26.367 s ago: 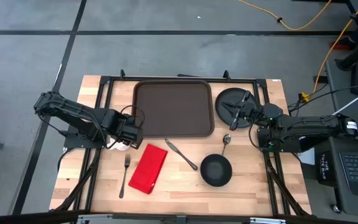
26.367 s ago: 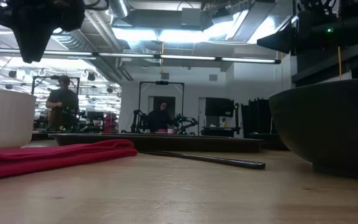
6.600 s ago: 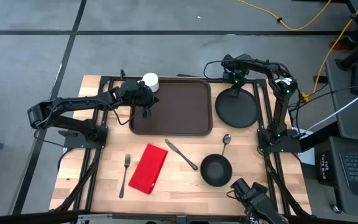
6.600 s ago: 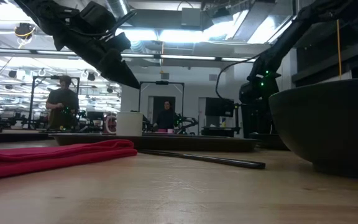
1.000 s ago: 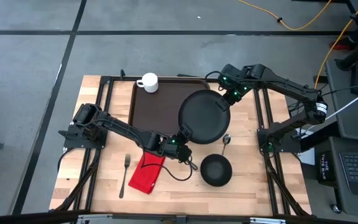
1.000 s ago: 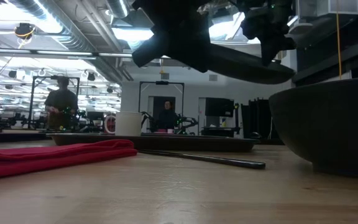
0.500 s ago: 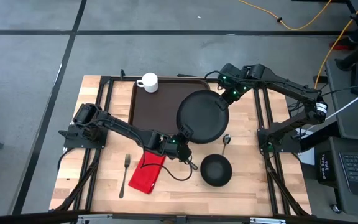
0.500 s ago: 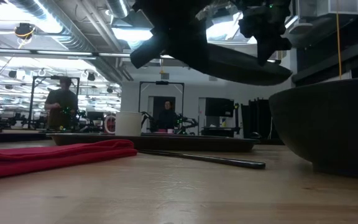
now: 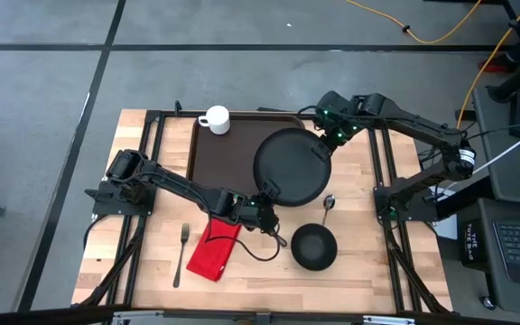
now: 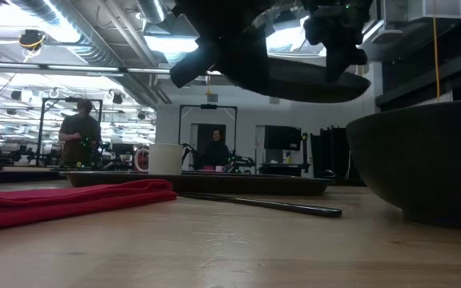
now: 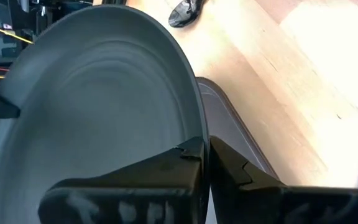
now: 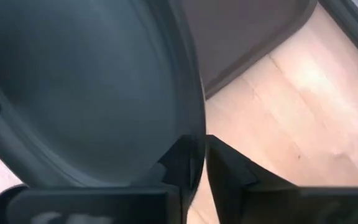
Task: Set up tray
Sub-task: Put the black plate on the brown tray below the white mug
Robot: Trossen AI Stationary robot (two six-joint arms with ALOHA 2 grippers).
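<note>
The round black plate [image 9: 292, 167] hangs in the air over the right part of the dark brown tray [image 9: 228, 158]. My left gripper [image 9: 267, 191] is shut on the plate's near-left rim. My right gripper [image 9: 329, 135] is at the plate's far-right rim, with one finger on each side of it and a thin gap beside the rim [image 12: 199, 134]. A white cup [image 9: 215, 118] stands in the tray's far-left corner. My left gripper pinches the plate's rim [image 11: 199, 134] between its two fingers, one on the upper face and one on the underside. It comes slanting down from the table's near left. The plate is lifted clear of tray and table, close to level in the low view. My right gripper straddles the far-right rim [image 12: 194, 118] from above. I cannot tell whether its fingers touch the rim.
On the bare wood near the front lie a black bowl [image 9: 314, 246], a spoon [image 9: 329, 202], a knife [image 9: 276, 236], a red napkin [image 9: 215, 251] and a fork [image 9: 183, 253]. Black frame rails [image 9: 152, 135] run along the table's sides. People show in the room beyond [image 10: 78, 128].
The plate has shifted slightly toward the table's left. In the low view its right side has risen, so it hangs nearer level. My left arm has moved across to the plate's rim.
</note>
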